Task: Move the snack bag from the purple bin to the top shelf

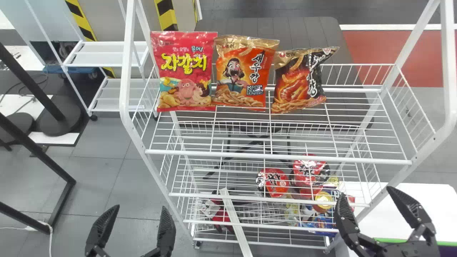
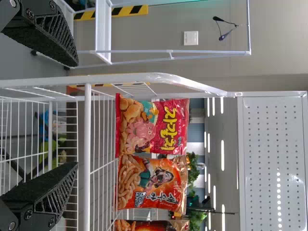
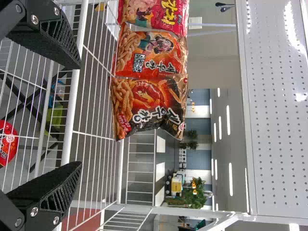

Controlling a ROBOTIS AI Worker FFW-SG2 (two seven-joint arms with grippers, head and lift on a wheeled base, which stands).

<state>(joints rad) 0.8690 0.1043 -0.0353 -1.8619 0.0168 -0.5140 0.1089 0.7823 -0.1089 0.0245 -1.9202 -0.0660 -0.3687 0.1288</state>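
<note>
In the head view, my left gripper (image 1: 140, 207) is low at left and my right gripper (image 1: 365, 191) low at right, both open and empty, in front of the white wire rack. On its top shelf (image 1: 278, 155) a pink-red snack bag (image 1: 185, 71), an orange one (image 1: 242, 73) and a black-and-orange one (image 1: 301, 80) stand side by side, the last tilted. A sliver of the purple bin (image 1: 448, 251) shows at the bottom right corner; its inside is hidden. The left wrist view has my left gripper (image 2: 76, 113), the right wrist view my right gripper (image 3: 79, 115), each facing the bags.
Red noodle cups (image 1: 273, 182) and other packs sit on the lower shelves. White posts frame the rack, its right post (image 1: 448, 64) rising beside the top shelf. A white table (image 1: 428, 207) stands at right, black metal bars (image 1: 32, 150) at left.
</note>
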